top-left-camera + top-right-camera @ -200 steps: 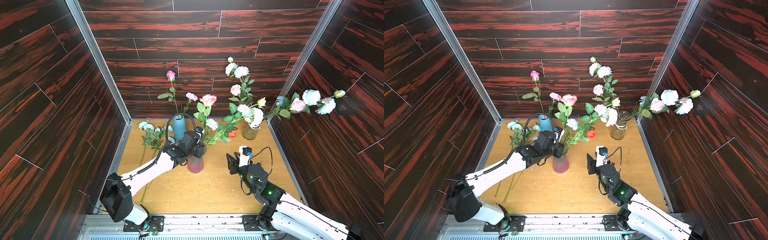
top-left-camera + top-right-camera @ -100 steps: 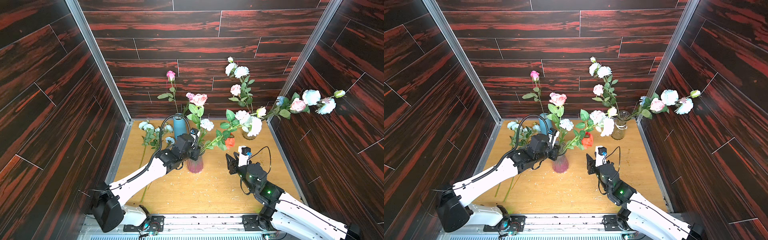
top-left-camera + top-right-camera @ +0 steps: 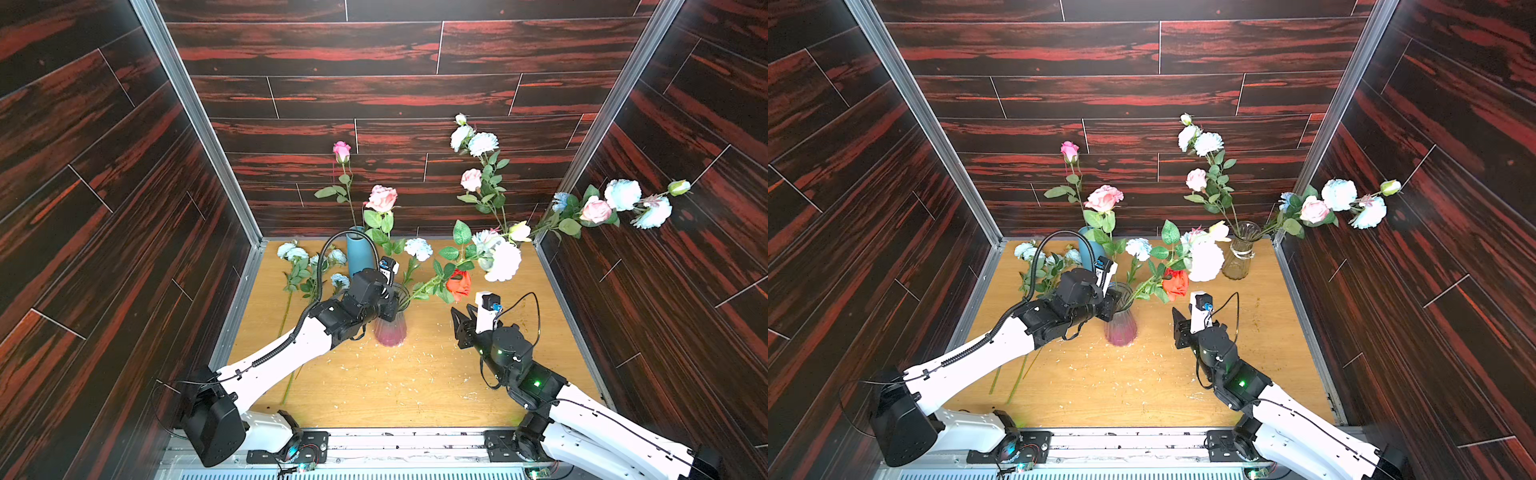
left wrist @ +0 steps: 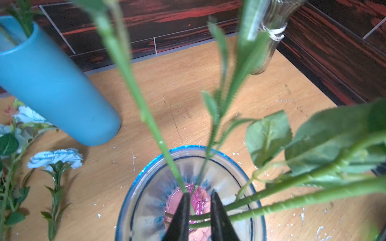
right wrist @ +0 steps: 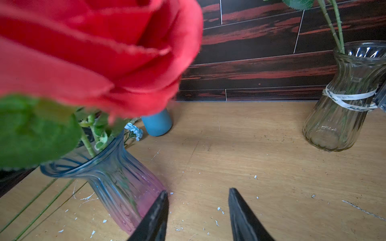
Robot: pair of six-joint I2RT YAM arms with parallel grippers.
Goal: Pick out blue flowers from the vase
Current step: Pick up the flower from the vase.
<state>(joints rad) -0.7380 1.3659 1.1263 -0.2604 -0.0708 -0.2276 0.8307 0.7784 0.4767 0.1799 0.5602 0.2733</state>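
The vase (image 3: 390,330) (image 3: 1120,328) is ribbed glass, blue at the rim (image 4: 146,173) and pink at the base, and stands mid-table. It holds one of the blue flowers (image 3: 418,248) (image 3: 1138,248), a pink rose (image 3: 380,198), a red rose (image 3: 459,284) (image 5: 94,52) and a big pale bloom. My left gripper (image 4: 199,193) (image 3: 395,297) hangs over the vase mouth, jaws slightly apart, thin green stems crossing the gap unsqueezed. More blue flowers (image 3: 293,251) (image 4: 55,157) lie on the table at the left. My right gripper (image 5: 197,193) (image 3: 461,313) stands half open and empty, well above the table to the right of the vase.
A blue ceramic vase (image 3: 359,253) (image 4: 52,87) with a pink rose stands behind the left arm. A clear glass vase (image 3: 1239,253) (image 5: 342,100) at the back right holds blue and pink blooms reaching over the right wall. Dark panel walls close three sides.
The left jaws have parted from shut. The left arm has drawn back and to the left, and the pink rose and other stems in the vase have swung left. The right arm is still.
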